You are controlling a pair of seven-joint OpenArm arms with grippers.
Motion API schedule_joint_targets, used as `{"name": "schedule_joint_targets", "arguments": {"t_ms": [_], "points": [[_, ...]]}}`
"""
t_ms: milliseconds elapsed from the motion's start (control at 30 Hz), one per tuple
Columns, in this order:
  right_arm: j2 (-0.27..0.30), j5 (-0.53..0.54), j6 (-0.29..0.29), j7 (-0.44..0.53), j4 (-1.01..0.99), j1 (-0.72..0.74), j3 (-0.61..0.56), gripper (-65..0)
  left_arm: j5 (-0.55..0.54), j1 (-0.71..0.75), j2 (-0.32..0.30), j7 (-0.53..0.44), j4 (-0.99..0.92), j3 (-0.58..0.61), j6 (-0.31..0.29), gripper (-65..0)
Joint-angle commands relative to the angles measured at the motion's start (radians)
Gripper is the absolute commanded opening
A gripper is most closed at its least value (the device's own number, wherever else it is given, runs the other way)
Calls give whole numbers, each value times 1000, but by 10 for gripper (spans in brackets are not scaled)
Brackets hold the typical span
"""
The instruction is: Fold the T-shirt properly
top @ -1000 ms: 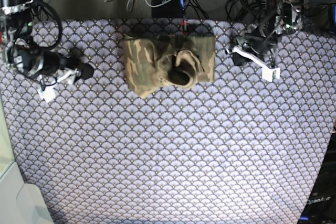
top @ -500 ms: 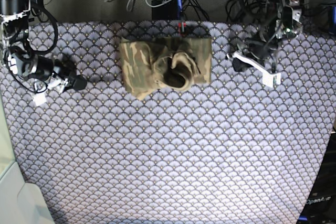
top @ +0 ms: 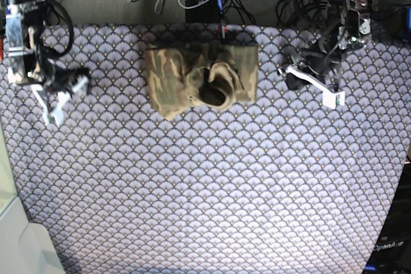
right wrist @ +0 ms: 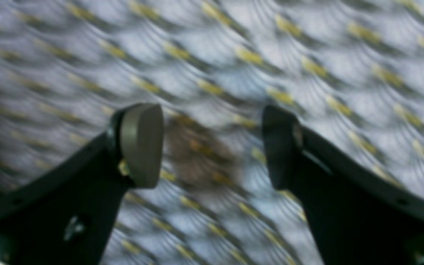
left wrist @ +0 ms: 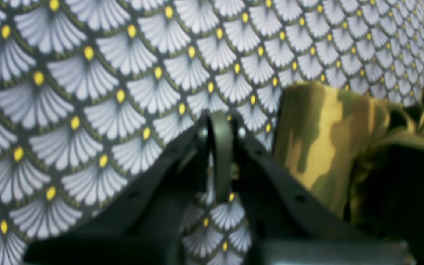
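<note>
Camouflage-print soft cloth T-shirt (top: 202,79) lies bundled between both hands, gripped by neither; the right hand (top: 56,94), released, has been drawn farther away; the left hand (top: 290,76) stays clenched empty; folding looks unfinished.

Base view: even overhead light, sharp, soft short shadows under the T-shirt (top: 201,79). Left wrist view: gripper foreground blurred, tablecloth (left wrist: 87,73) crisp. Right wrist view: motion-smeared throughout, dim at left edge.
</note>
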Motion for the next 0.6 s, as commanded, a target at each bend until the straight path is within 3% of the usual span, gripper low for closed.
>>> {"name": "schedule_joint_targets", "arguments": {"t_ms": [0,133,300,567], "points": [[19,-27,-23,-78,53,-29,25,-207,-12,-8,-6,-15,16,-2,-9,-641],[-21,-27,-23,-92,311,-96,92,-207,-12,-7,-6,-12,21,-2,-10,-641],[-67,-18,-19,-94,487,-141,106,-207,-12,-8,-3,-10,21,-2,-10,-641],[-67,243,-19,-88,492,-124,106,-207,-5,-16,-6,-7,10,-2,-7,-641]]}}
